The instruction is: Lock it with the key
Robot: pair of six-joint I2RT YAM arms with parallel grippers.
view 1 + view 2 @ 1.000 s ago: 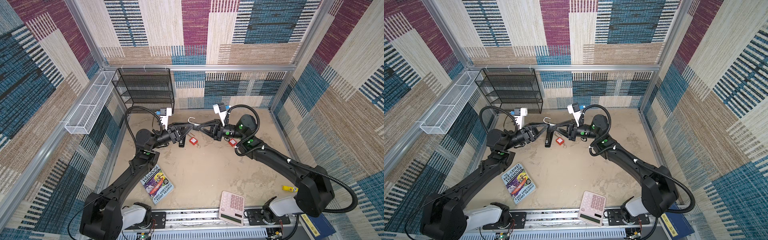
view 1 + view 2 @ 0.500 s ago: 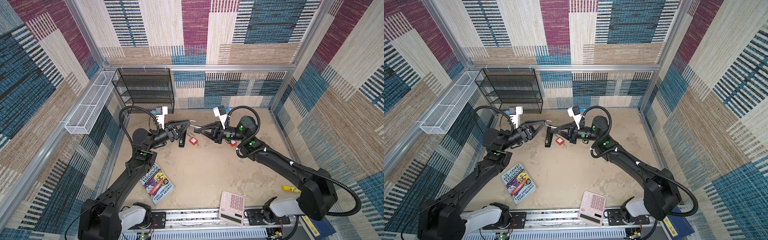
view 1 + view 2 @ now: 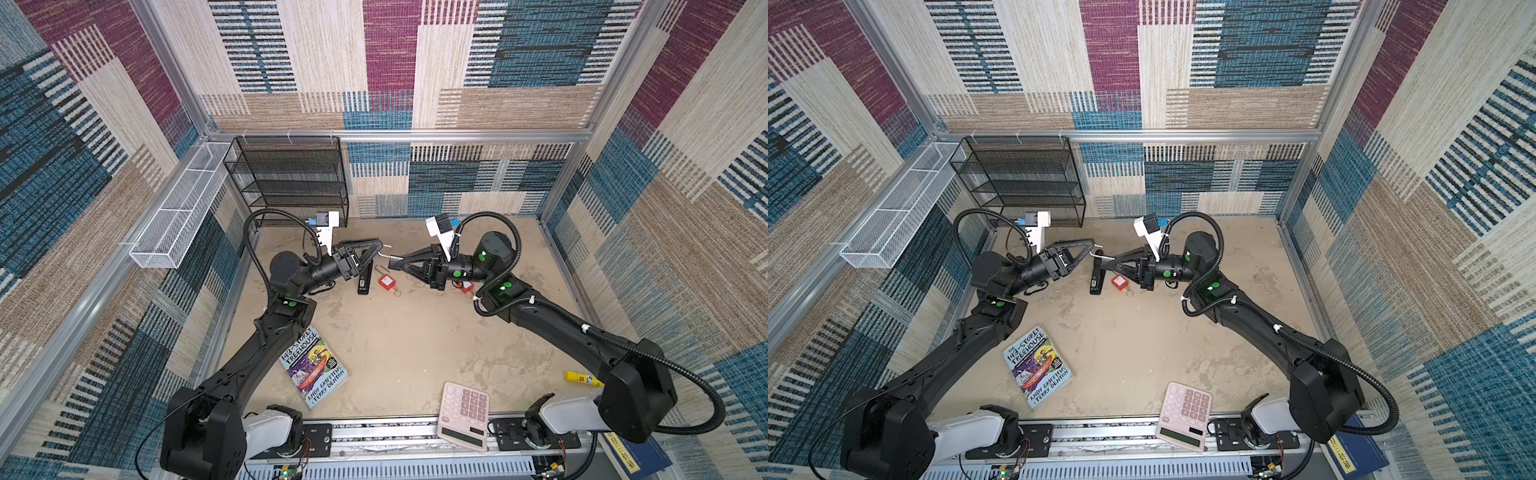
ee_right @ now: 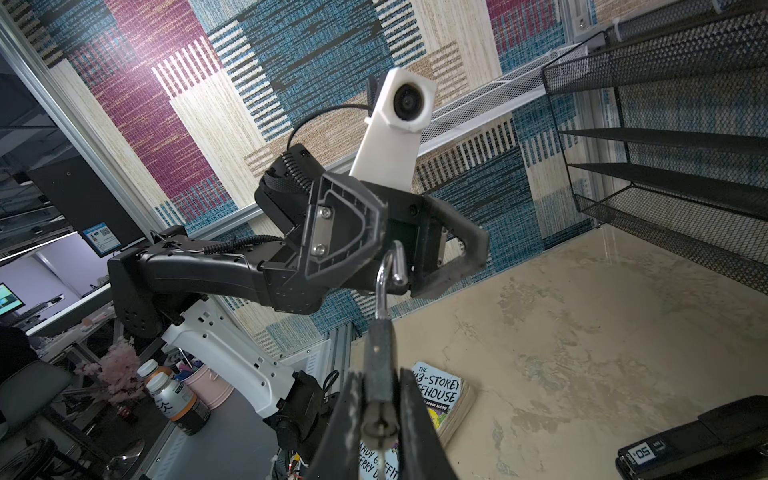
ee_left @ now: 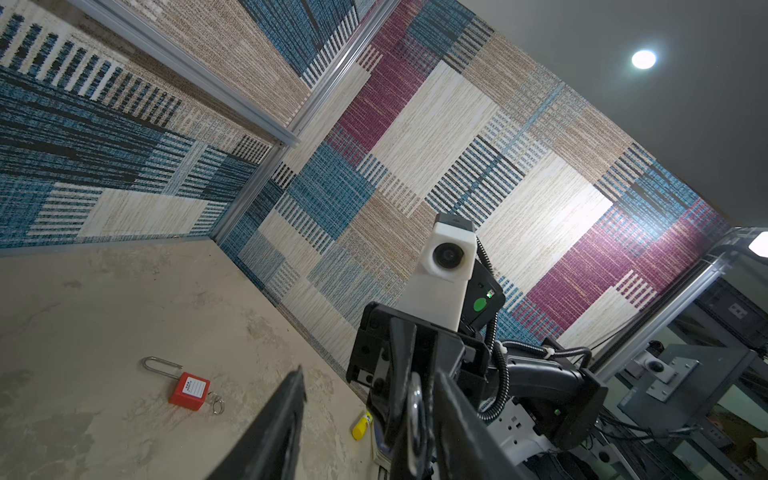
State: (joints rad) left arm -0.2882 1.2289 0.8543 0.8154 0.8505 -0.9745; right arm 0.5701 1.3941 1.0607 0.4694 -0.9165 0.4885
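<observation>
My right gripper point(image 3: 394, 263) is shut on a dark grey padlock point(image 4: 379, 353), held above the table. Its silver shackle point(image 4: 388, 270) stands open and points at my left gripper point(image 3: 379, 247). The lock's key cylinder point(image 4: 380, 428) faces the right wrist camera; something thin hangs from its slot, and I cannot tell whether it is the key. The left gripper point(image 5: 368, 372) is open, and the shackle's hooked end point(image 5: 414, 399) lies inside its gap, close to one finger point(image 5: 457, 411). A red padlock point(image 3: 385, 281) with a key ring lies on the table below both grippers.
A black stapler point(image 3: 364, 282) lies beside the red padlock. A book point(image 3: 314, 368), a pink calculator point(image 3: 464, 409) and a yellow glue stick point(image 3: 582, 378) lie near the front. A black mesh rack point(image 3: 291, 178) and a white wire basket point(image 3: 178, 216) stand at the back left.
The left arm has hardly moved, and the grippers' tips stand a little apart. The right gripper has sunk slightly, still gripping the padlock.
</observation>
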